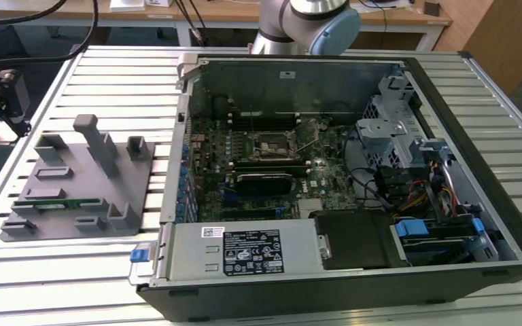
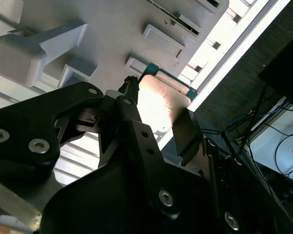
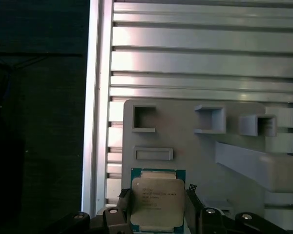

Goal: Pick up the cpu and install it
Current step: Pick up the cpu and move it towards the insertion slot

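The cpu is a flat square chip with a silvery top and a green rim. It sits between the two black fingers of my gripper, which touch its opposite edges. In the second wrist view the cpu shines between the fingers of the gripper, over the grey fixture plate. The chip hangs in the air, clear of the plate. The motherboard's socket lies inside the open computer case, at the exterior view's middle.
The grey fixture plate with raised blocks lies on the slatted metal table at the exterior view's left, and a green memory stick lies on it. The arm's base stands behind the case. A dark drop lies beyond the table edge.
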{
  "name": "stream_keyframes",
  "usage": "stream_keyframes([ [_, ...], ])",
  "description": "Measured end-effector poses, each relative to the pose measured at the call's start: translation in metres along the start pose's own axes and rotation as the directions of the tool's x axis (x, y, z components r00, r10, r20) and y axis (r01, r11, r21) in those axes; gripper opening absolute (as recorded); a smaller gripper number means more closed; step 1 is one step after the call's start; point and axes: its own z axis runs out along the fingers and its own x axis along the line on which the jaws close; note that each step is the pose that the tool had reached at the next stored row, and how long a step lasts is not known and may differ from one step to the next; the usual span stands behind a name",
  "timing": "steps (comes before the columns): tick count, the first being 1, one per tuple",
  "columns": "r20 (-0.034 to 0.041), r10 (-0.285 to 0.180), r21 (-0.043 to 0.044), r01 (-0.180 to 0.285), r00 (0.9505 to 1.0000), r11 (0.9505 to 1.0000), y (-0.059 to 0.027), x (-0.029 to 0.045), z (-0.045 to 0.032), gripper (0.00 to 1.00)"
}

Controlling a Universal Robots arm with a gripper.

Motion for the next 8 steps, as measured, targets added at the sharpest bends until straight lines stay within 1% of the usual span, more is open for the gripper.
stream_keyframes([
  [2, 0.0001, 0.000, 0.0000, 0.000, 1.0000, 1.0000, 0.0003, 0.0000, -0.0043, 0.53],
  [8, 0.0000, 0.000, 0.0000, 0.000, 1.0000, 1.0000, 0.0011, 0.0000, -0.0124, 0.53],
])
